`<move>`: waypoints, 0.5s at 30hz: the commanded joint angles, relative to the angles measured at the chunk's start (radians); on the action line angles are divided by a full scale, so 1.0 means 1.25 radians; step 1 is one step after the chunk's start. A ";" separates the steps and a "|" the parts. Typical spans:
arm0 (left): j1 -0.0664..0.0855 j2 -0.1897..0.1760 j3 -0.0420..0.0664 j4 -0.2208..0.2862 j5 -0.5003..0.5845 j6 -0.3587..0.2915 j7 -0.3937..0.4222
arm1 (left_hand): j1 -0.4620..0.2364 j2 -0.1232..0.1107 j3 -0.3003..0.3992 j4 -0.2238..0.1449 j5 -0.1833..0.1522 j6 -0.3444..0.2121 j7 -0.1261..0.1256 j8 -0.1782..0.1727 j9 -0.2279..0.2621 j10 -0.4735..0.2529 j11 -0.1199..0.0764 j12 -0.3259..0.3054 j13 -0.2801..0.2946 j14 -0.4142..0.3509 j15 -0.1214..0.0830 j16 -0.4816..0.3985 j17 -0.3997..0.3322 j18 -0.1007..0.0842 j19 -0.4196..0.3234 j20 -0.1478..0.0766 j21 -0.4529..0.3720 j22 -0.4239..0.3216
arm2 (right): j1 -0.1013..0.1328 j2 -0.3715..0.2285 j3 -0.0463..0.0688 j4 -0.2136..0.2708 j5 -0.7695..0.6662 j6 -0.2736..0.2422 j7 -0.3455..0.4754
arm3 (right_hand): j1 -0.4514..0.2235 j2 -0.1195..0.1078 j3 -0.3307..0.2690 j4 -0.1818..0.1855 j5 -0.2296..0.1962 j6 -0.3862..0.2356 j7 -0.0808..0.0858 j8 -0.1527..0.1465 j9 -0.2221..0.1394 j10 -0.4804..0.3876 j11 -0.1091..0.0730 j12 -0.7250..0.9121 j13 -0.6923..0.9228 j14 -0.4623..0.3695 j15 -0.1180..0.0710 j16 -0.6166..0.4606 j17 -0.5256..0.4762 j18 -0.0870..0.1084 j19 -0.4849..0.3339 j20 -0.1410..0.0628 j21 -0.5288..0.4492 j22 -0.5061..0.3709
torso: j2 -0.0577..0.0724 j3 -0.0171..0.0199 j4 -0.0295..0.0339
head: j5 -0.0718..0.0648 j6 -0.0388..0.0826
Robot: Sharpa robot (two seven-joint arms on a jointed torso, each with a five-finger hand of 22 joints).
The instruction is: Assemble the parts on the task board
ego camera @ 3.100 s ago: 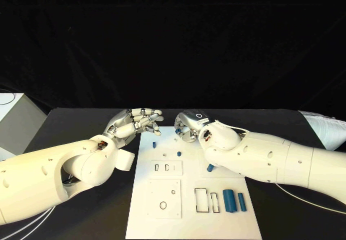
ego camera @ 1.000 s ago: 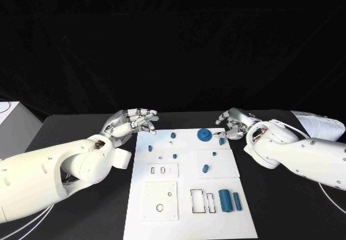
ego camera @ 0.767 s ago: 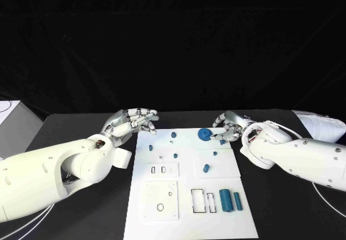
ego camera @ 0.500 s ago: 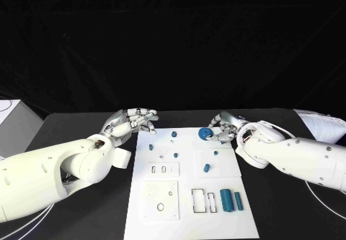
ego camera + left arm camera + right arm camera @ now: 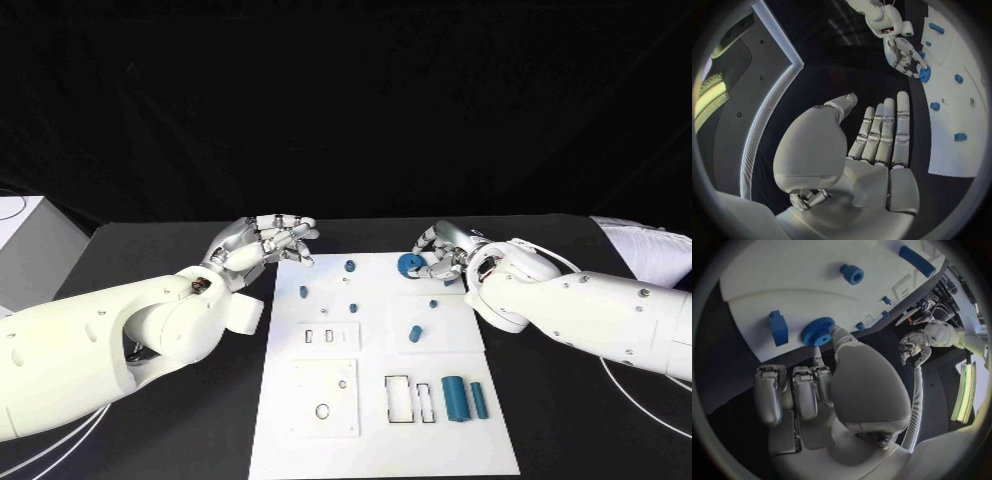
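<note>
Pinching a blue gear (image 5: 411,266) between thumb and finger, the right hand (image 5: 441,254) holds it at the task board's (image 5: 378,424) far edge, at about one o'clock. At eleven o'clock, just off the board, the left hand (image 5: 267,243) hangs with fingers loosely extended side by side, holding nothing. Two blue cylinders (image 5: 464,399) lie at five o'clock on the board.

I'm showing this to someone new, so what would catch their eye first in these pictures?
First, the right hand at the far edge of the white task board, its fingers touching a blue gear. Next, the left hand raised off the board's far left corner, holding nothing. Two blue cylinders lie side by side near the board's near right.
</note>
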 commanded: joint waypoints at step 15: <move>0.001 0.000 0.001 0.003 0.002 0.018 0.003 | 0.001 0.007 0.002 -0.004 -0.003 -0.008 0.025 0.002 0.001 -0.008 0.000 0.004 -0.001 -0.005 -0.002 0.006 -0.001 0.010 -0.005 0.001 0.003 0.002 | -0.001 0.011 0.000 -0.015 -0.061 0.014 -0.018 | 0.047 0.004 0.059 -0.005 -0.026 0.030 -0.006 0.013 -0.002 0.054 -0.007 0.017 0.169 0.083 -0.001 0.005 0.210 -0.016 0.053 0.002 0.011 0.162 | 0.000 0.0011 -0.0011 | 0.001 -0.003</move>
